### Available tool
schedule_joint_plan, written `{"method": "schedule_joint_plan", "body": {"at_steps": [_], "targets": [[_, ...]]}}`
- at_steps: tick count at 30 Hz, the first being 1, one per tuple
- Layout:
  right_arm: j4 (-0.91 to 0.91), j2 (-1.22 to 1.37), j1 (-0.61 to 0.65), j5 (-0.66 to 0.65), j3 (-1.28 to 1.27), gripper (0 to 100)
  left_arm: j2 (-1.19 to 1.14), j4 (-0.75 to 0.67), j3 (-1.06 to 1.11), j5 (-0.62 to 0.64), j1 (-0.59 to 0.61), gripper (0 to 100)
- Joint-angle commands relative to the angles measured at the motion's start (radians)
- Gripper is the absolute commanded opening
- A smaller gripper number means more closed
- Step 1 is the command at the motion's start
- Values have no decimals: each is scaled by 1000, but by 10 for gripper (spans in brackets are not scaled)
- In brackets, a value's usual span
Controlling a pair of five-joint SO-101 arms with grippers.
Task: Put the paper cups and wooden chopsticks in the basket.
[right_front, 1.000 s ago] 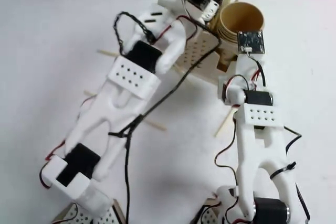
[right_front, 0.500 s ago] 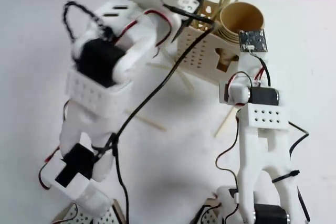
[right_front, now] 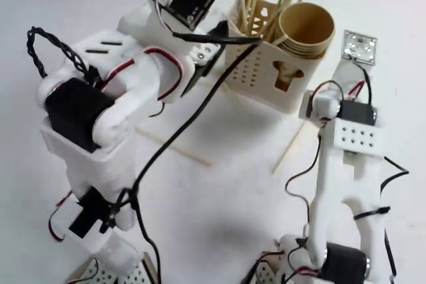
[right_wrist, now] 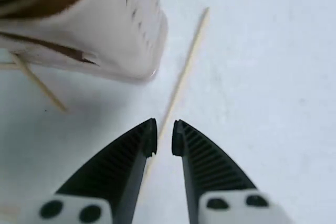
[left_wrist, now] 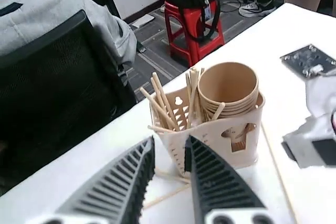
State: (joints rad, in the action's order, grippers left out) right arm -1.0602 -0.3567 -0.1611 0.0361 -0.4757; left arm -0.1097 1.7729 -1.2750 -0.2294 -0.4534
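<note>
Hovering the right tool (right_wrist: 164,137) just above a loose chopstick (right_wrist: 181,72) on the table (right_wrist: 262,51), tips straddling it, jaws standing only a narrow slot apart and gripping nothing. Lying with its long axis running from under those tips slantwise away toward the basket (right_wrist: 105,30), far end ending just beside a basket corner. Crossing the jaw gap squarely, so seeming to call for little more than a straight drop and a squeeze. Judging the right arm plainly the nearer one for this stick.

Lying toward the table's middle, a second chopstick (right_front: 174,147), slanted the other way, well apart from the basket and just beside the left arm. Resting at the basket's foot, a third chopstick (right_wrist: 39,85).

Hanging raised over the table, the left tool (left_wrist: 167,161), pointing toward the basket, jaws a slim gap apart, empty and touching nothing.

Standing near the table's far edge, the basket, carrying stacked cups (left_wrist: 229,85) in one side and a leaning bundle of sticks (left_wrist: 163,100) in the other.
</note>
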Motion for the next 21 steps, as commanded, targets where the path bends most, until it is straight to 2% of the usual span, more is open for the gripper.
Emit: {"method": "schedule_joint_plan", "body": {"at_steps": [1, 8, 12, 18, 21], "targets": [[-4, 53, -42, 15, 91, 67, 15, 15, -35, 15, 44, 109], [-8, 340, -76, 72, 298, 71, 12, 17, -32, 17, 45, 109], [-30, 539, -77, 153, 457, 73, 15, 15, 97, 14, 51, 110], [-177, 808, -70, 158, 747, 197, 15, 12, 221, 11, 93, 110], [-216, 935, -61, 158, 876, 204, 12, 12, 224, 9, 130, 110]]}}
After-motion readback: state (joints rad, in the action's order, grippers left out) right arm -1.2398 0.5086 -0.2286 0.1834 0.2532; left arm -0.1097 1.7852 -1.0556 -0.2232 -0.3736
